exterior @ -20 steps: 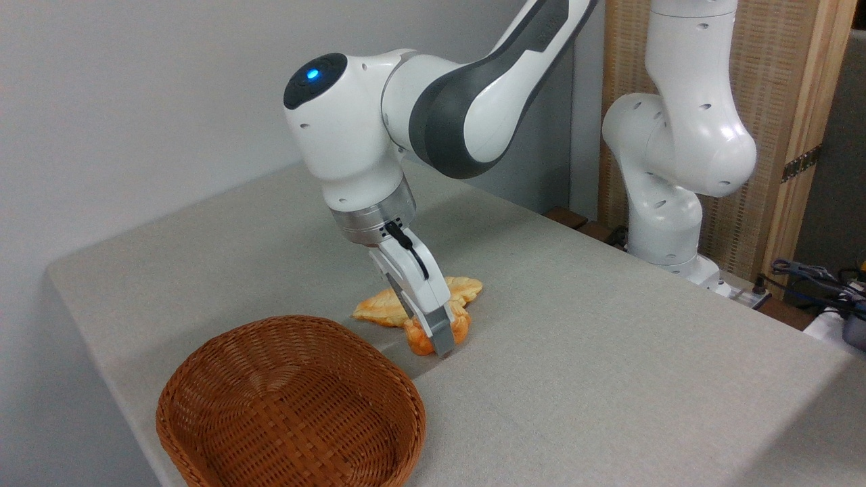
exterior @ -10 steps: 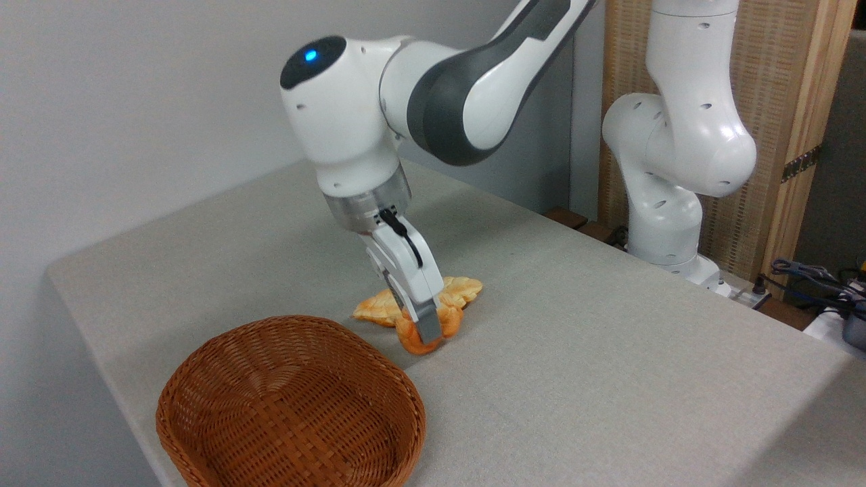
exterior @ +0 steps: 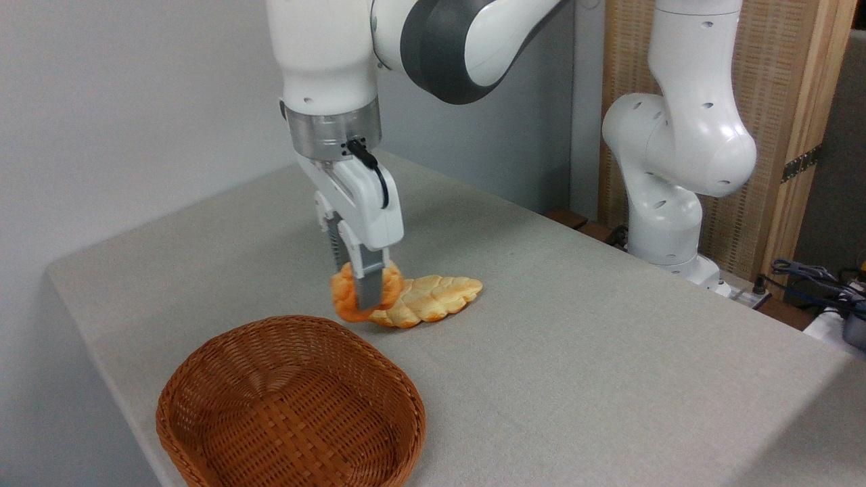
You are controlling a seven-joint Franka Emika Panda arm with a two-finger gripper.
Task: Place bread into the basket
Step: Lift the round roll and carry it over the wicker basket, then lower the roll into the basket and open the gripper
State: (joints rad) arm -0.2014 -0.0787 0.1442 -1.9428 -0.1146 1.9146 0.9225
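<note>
1. The pincer points straight down from the white arm, its 2 fingers closed on the bread, 1 finger in front of the bun and the other hidden behind it.
2. The bread is a small lumpy bun, mostly orange; it bulges out to the left and right of the front finger and hangs clear of the table, with a gap visible under it.
3. Just right of the pincer and a little below it, the braided loaf lies flat on the table; the held bun overlaps its left end in this view, and whether the 2 touch cannot be told.
4. Below the pincer and somewhat to its left, nearer the camera, stands the basket, oval, reddish-brown wicker. Its far rim lies just under the bun in the picture, yet the bun is still outside it.
5. Far to the right of the pincer, the arm's white base column rises beyond the table's far edge, in front of a wooden panel.
6. Further right, at the picture's edge, some cables lie beyond the table.
7. Behind the pincer, a plain grey wall.
</note>
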